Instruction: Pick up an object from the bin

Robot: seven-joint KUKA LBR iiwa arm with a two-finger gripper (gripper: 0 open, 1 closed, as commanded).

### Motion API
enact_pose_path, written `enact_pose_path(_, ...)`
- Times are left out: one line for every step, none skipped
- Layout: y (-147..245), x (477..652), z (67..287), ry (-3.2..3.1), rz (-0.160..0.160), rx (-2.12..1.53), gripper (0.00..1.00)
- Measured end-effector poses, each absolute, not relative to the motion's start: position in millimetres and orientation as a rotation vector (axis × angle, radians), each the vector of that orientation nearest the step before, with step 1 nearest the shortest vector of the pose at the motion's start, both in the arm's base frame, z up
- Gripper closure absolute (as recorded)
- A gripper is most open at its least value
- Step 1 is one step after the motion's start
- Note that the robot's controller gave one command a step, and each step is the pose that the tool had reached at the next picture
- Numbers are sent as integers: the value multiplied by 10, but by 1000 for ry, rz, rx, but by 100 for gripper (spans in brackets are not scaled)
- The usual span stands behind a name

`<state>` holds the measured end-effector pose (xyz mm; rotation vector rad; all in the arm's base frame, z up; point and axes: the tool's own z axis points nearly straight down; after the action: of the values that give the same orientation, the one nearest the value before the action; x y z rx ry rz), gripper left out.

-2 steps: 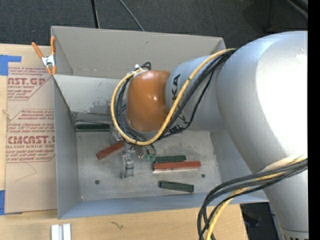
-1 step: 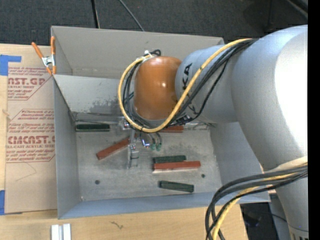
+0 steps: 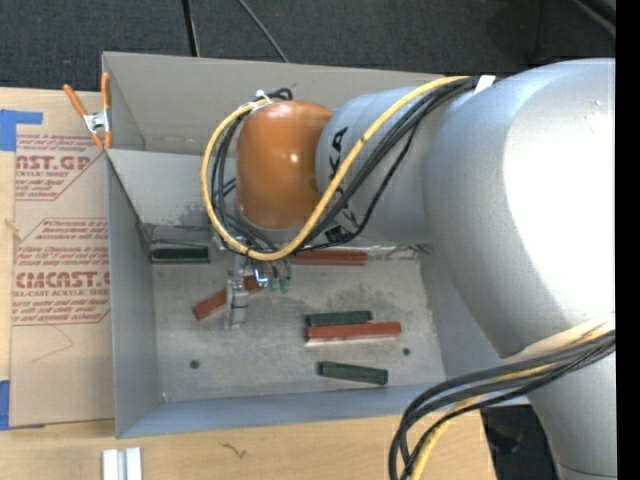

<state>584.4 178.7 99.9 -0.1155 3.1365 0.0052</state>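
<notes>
My gripper reaches down to the bin floor in the left half, under the arm's wrist. A small red-brown block lies tilted on the floor just to its left, touching or almost touching the gripper's tip. A dark green bar lies along the back wall, up and to the left of the gripper. A red-brown bar lies by the back wall to the right, partly hidden by the arm.
Right of the gripper a dark green bar lies against a longer red-brown bar. Another dark green bar lies near the front wall. The arm covers the bin's right side.
</notes>
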Motion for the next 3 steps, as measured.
enact_pose_path(1646,5728,687,3142,1,96,0)
enact_pose_path(1653,5728,684,3140,3,95,0)
enact_pose_path(1653,5731,689,3139,3,95,100)
